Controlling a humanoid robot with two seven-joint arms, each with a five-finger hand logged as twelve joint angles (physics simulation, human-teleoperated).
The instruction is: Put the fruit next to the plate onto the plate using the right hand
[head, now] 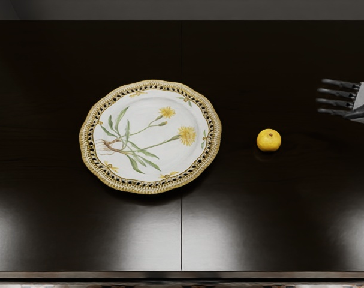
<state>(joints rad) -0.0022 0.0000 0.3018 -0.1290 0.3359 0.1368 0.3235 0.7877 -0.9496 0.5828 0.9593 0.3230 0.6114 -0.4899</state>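
1. Sitting on the dark, glossy counter (277, 216), a small round yellow fruit (268, 140) lies to the right of the plate, apart from it with a strip of bare counter between them.
2. The plate (150, 87) is left of the middle of the counter. It is white, with a pierced gold-edged rim and painted yellow flowers on green stems.
3. The right robot hand (349, 102) comes in at the picture's right edge, above and to the right of the fruit in the view, and well apart from it.
4. Its dark fingers (334, 93) stretch out straight toward the left, spread apart, and grasp nothing.
5. Only the fingers and part of a pale wrist piece show at that edge.
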